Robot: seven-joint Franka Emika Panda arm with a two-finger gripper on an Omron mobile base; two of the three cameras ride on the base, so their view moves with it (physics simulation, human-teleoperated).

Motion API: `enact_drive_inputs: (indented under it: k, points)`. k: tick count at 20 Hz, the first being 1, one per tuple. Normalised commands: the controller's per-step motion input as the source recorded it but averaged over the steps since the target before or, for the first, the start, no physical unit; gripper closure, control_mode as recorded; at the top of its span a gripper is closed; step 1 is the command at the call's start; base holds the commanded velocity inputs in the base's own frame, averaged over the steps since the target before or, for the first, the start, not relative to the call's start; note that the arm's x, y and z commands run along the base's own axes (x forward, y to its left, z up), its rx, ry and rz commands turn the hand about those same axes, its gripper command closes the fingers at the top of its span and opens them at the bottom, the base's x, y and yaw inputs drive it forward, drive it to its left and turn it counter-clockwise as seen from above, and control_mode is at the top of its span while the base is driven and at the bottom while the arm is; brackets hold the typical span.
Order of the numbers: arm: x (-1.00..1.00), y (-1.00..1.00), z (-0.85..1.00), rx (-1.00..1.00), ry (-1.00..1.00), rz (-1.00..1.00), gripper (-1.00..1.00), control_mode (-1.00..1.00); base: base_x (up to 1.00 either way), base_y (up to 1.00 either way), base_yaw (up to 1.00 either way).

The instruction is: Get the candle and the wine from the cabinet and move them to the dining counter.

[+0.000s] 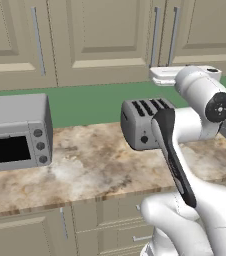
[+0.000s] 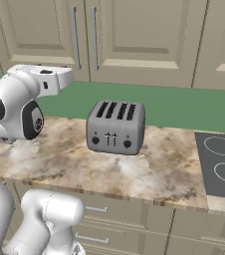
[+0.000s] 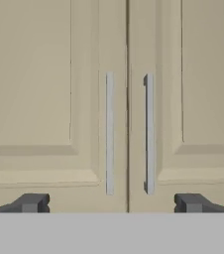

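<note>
Pincer: the two-finger dark gripper [image 3: 112,202] stands released, its two tips spread wide at the bottom of the hand view, nothing between them.

Pincer attitude: it is levelled straight at the cupboard front, square to it; in the base views the white hand sits above the worktop, at the height of the doors' lower rail.

Directly ahead: the beige wall cabinet with panelled doors [image 3: 39,79], both doors shut. The seam between them runs a little right of midway between the two tips.

Handles: two long silver vertical bar handles flank the seam, the left-door handle [image 3: 109,131] and the right-door handle [image 3: 148,133]. Each long axis is upright. Both fall inside the span of the tips, the left one about at centre, the other right of it.

Governing relation: judged, the next move is a door pull, so the hand must move forward to bring the left bar between the tips. The bars look near the gripper but apart from it; no contact is seen.

Task items: the wine bottle and the candle are out of sight, presumably behind the shut doors.

Below the hand: a grey metal four-slot toaster [image 2: 116,127] on the marbled beige-brown worktop [image 2: 164,172], with a green backsplash behind.

Further out: a grey toaster oven [image 1: 16,131] to the left, a black hob [image 2: 221,164] to the right.

Stage: early; cabinet unopened.
</note>
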Motion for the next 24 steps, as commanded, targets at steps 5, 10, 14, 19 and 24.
enact_drive_inputs:
  k: [5,10,14,19,24]
  points:
    - [0.25,0.00,0.09,0.00,-0.03,0.01,-1.00,-1.00,0.00,0.00,0.00]
    - [0.21,-0.05,0.14,0.00,-0.03,0.00,-1.00,-1.00,0.00,0.00,0.00]
    - [0.23,-0.04,0.08,0.00,-0.04,0.00,-1.00,-1.00,0.00,0.00,0.00]
    - [0.26,-0.03,0.02,0.00,-0.02,0.01,-1.00,-1.00,0.00,0.00,0.00]
    - [0.38,0.00,0.00,0.00,-0.01,0.02,-1.00,-1.00,0.00,0.00,0.00]
